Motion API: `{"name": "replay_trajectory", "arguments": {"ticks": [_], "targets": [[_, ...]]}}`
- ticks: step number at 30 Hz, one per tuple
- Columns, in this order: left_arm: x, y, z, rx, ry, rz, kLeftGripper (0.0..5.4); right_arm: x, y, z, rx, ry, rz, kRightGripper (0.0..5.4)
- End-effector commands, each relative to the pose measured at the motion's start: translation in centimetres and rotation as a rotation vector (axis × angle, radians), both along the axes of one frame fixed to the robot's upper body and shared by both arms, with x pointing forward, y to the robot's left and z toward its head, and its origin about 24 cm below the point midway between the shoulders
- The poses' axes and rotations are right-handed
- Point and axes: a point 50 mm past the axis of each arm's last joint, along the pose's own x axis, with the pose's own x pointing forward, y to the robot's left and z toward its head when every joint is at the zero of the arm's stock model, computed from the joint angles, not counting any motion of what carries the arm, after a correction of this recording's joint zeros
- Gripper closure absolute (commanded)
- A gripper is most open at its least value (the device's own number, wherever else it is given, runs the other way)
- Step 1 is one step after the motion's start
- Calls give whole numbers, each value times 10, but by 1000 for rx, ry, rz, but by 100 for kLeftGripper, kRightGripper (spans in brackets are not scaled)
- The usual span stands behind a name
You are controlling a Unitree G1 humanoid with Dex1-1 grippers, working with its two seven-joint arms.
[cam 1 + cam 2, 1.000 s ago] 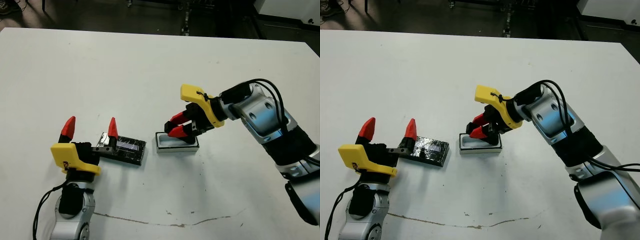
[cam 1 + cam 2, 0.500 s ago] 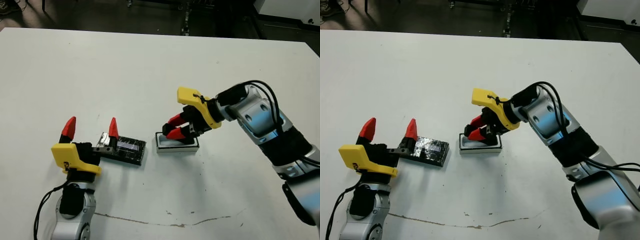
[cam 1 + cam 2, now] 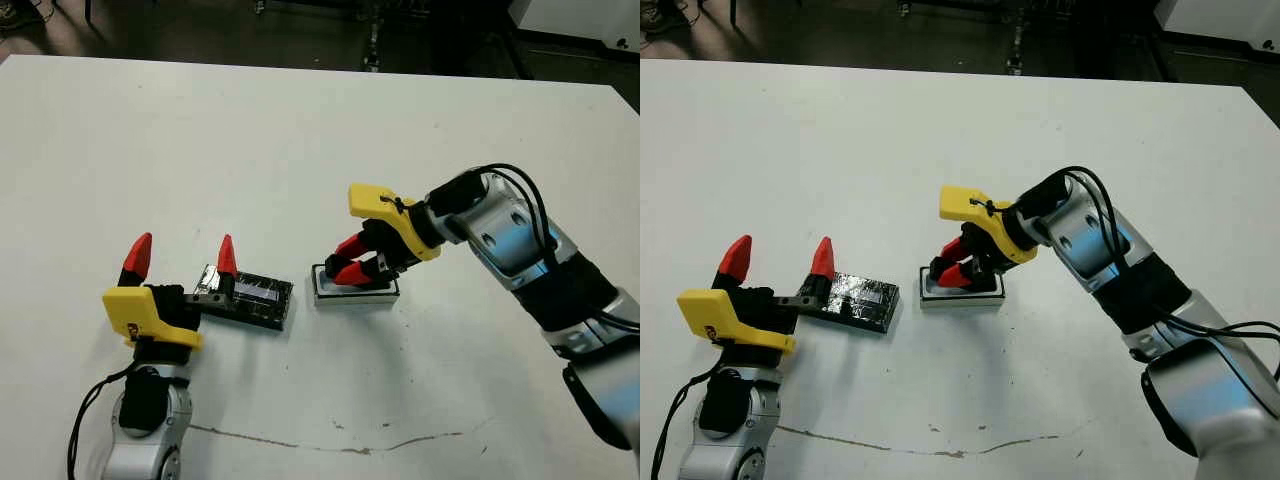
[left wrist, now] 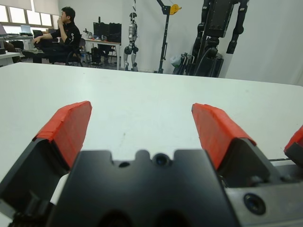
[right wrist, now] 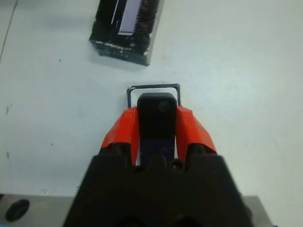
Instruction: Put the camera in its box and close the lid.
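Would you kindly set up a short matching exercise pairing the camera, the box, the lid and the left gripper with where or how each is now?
Things:
1. camera
2. box
3. lid
4. left gripper

States:
A. open, holding nothing
B. on the table beside the left gripper
C. clamped between the right gripper's fingers
D. on the table under the right gripper

Pairs: 1-C, 2-D, 3-B, 4-A

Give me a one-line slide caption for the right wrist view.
Right gripper holds the camera over the box, the lid lying on the table beyond.
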Motion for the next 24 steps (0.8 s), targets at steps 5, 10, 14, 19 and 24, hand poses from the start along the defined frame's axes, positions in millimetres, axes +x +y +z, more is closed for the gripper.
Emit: {"name": "replay_trajectory", "arguments": {"ticks": [5, 10, 14, 19, 24], "targets": [[-1, 0, -1, 4, 7, 7, 0, 10, -4, -8, -108, 10, 70, 374], [-2, -1, 0, -3, 7, 3, 0, 11, 2, -10, -107, 39, 85, 374], [-2, 0, -1, 1, 9, 14, 0, 11, 3, -11, -105, 28, 88, 374], [-3, 0, -1, 0, 10, 9, 0, 10, 1, -14, -92, 10, 55, 374], [-3, -1, -2, -3, 17, 8, 0, 10, 1, -10, -79, -64, 2, 374]]}}
